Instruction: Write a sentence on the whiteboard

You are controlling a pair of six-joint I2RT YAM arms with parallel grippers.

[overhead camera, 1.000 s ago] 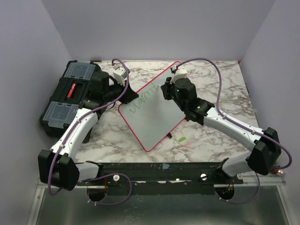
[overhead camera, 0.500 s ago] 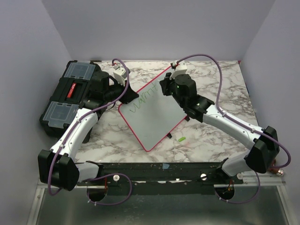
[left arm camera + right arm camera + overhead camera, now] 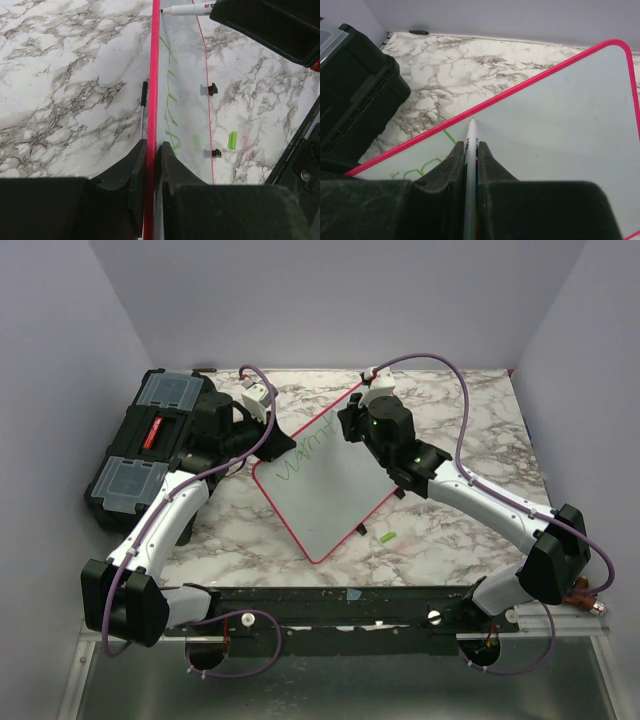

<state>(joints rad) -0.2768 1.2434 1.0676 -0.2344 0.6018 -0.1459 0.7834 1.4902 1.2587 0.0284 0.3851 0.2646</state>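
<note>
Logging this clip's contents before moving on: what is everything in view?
whiteboard: one, white with pink-red rim, mid-table, a corner toward the arms
lettering: one line, green, board's upper part
marker: one, white, tip by the board's rim
cap: one, green, on the table beside the board
toolbox: one, black with clear lid compartments, table's left
table: one, marble-patterned
left pincer: black, shut on the whiteboard's edge
right pincer: black, shut on the marker
</note>
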